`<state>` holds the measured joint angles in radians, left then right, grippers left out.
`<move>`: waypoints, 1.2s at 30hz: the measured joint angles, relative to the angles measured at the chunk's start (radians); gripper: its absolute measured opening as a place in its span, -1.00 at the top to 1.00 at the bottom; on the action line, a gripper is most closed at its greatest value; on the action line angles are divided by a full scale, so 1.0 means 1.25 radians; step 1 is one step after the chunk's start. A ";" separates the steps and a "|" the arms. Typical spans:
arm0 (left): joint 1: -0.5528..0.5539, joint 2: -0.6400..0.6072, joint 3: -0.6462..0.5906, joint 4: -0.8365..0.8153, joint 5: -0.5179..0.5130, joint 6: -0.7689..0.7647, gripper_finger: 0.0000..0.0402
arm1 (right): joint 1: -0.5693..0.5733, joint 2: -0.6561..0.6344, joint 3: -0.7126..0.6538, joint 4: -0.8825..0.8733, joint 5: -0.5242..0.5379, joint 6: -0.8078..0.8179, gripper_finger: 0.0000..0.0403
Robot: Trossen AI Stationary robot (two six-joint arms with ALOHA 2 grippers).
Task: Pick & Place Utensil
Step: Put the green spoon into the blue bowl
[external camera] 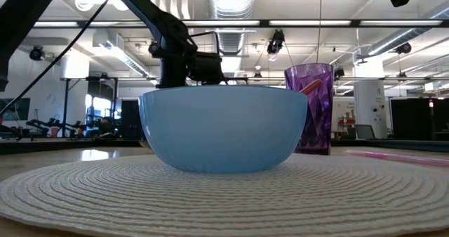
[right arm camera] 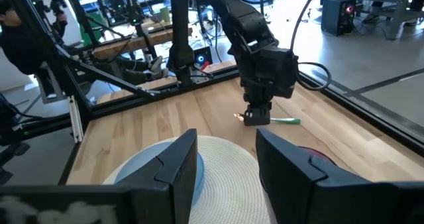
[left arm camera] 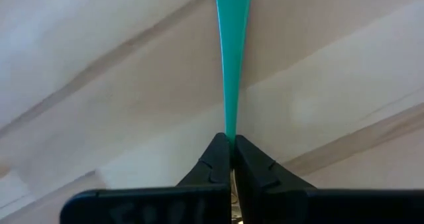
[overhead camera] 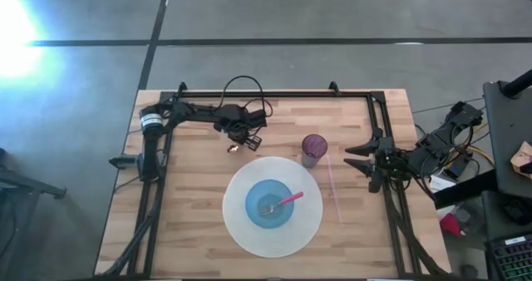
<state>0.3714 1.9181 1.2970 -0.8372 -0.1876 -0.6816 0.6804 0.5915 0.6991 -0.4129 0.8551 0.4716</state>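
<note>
My left gripper (overhead camera: 241,142) points down at the wooden table just beyond the white round placemat (overhead camera: 241,231) and is shut on a teal utensil (left arm camera: 232,58). In the right wrist view the utensil (right arm camera: 285,121) is a short green strip beside that gripper (right arm camera: 257,118). A blue bowl (overhead camera: 269,204) stands on the placemat, and a pink-handled fork (overhead camera: 283,202) rests inside it. My right gripper (overhead camera: 353,159) waits open at the table's right edge, touching nothing. My left gripper pinches the teal utensil between its two fingertips at the neck, where the handle meets the metal head. The fingers come from above, pointing down. The handle runs straight out from the tips and is held just above the wooden table top. Its other end is outside the wrist view.
A purple cup (overhead camera: 313,148) stands at the placemat's far right rim. A thin pink straw (overhead camera: 333,185) lies on the bare wood between the placemat and my right arm. Black frame rails (overhead camera: 274,92) run along the table's far and side edges. A person (right arm camera: 20,32) is beyond the table.
</note>
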 joint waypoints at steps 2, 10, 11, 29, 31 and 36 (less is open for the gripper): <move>0.000 -0.015 0.000 -0.002 -0.008 0.000 1.00 | 0.000 0.000 0.000 0.000 0.000 0.000 0.26; -0.002 -0.062 0.002 -0.025 -0.043 0.004 1.00 | 0.000 0.000 0.000 0.003 0.000 0.000 0.26; -0.002 -0.071 0.002 -0.025 -0.048 0.004 1.00 | 0.000 0.000 0.000 0.003 0.000 0.000 0.26; -0.087 -0.291 0.004 -0.029 -0.199 0.002 1.00 | 0.000 0.000 0.000 0.024 0.001 0.000 0.26; -0.107 -0.312 0.004 -0.028 -0.221 -0.002 1.00 | 0.000 0.000 0.000 0.029 0.001 0.000 0.26; -0.161 -0.347 0.004 -0.022 -0.271 -0.017 1.00 | 0.000 0.000 0.000 0.029 0.001 0.003 0.26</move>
<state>0.1703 1.4838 1.3025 -0.8644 -0.5269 -0.7033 0.6800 0.5920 0.6991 -0.3765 0.8566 0.4755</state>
